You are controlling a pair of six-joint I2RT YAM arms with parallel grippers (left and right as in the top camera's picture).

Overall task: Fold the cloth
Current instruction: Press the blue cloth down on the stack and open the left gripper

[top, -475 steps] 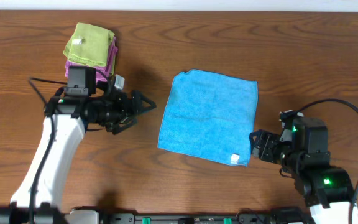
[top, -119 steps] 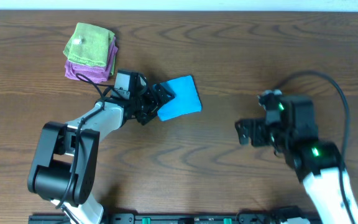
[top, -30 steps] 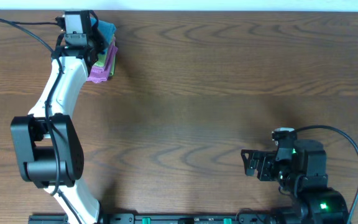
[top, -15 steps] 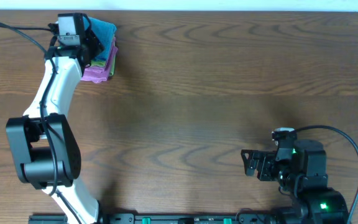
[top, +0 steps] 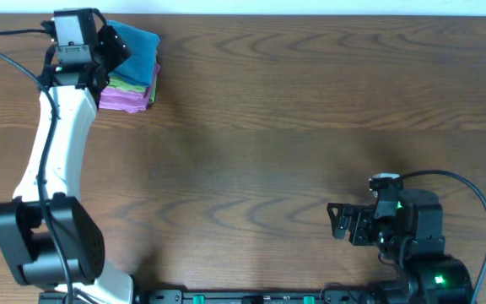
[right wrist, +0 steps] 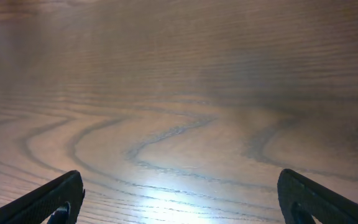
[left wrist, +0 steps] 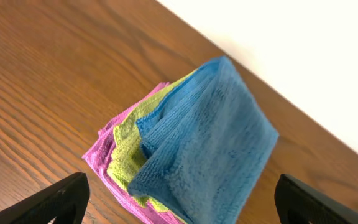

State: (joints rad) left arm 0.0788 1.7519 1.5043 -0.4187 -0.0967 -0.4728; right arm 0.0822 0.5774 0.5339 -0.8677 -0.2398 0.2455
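While atop stack [left wrist: 115, 163], blue cloth [left wrist: 219, 140] just beyond L pincer [left wrist: 180, 203].

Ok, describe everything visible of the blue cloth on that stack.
The blue cloth is fuzzy, microfibre-looking, folded into a thick, slightly puffed packet. It lies on top of a green cloth and a pink cloth, stacked near the table's far left edge. The open left gripper flanks it without gripping.

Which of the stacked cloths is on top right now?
The blue cloth; it lies over the green cloth, with the pink cloth under that.
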